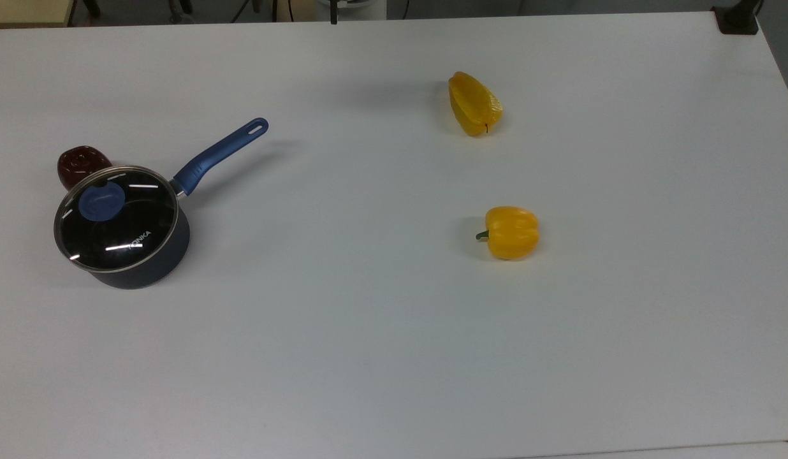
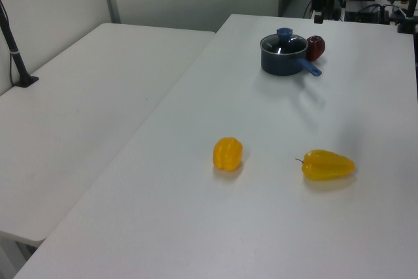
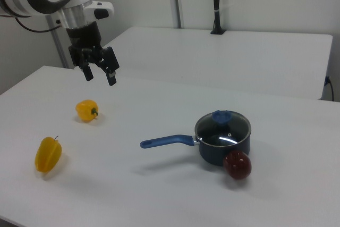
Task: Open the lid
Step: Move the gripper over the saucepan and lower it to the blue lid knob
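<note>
White bench, second bench alongside. Lid seated flat on saucepan, knob up, round; red object touching saucepan. Gripper raised well apart, jaws apart, empty.

The lid sits on the saucepan, two yellow peppers nearer the camera.

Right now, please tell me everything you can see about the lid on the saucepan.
The lid is round, clear glass with a thin metal rim, a blue knob that sits off-centre in the top view, and small white lettering. It lies flat and closed on the dark saucepan. Ceiling lights reflect as streaks in the glass. Nothing else touches it; the gripper hangs far away, fingers open.
</note>
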`<action>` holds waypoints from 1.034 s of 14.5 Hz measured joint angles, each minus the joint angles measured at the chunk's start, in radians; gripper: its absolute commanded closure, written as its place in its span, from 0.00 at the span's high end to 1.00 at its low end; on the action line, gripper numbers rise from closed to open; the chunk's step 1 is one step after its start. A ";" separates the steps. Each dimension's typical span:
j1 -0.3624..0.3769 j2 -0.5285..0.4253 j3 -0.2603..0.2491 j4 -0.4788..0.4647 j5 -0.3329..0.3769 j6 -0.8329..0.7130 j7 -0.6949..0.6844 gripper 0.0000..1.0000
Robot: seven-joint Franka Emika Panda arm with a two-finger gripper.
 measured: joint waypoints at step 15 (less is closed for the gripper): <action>-0.218 0.110 -0.017 0.107 0.003 0.129 -0.020 1.00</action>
